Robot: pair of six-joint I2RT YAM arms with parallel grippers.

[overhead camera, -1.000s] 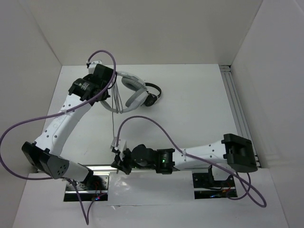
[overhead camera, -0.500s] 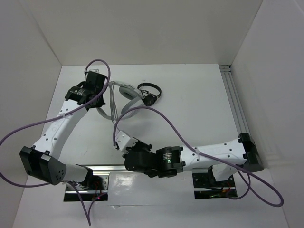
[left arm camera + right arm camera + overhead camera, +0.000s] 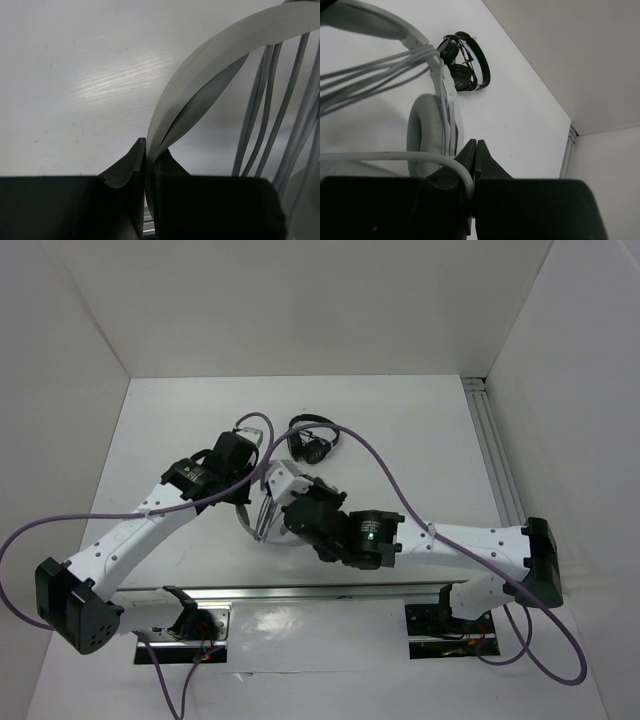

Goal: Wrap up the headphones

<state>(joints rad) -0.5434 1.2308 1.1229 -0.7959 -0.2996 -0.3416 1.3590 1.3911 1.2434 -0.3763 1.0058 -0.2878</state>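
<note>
And here we have two slim arms, the left arm (image 3: 130,530) and the right arm (image 3: 480,543), both in glossy white shells broken up by chunky black joint housings. We spot a small green light (image 3: 371,535) glowing on the right arm's black forward section. A purple cable (image 3: 60,516) loops off the left arm, and a second purple cable (image 3: 385,475) off the right. Up close, we see the left gripper (image 3: 148,150) and the right gripper (image 3: 474,147) wearing matt black, wedge-shaped fingers (image 3: 125,170) that taper to thin tips.
</note>
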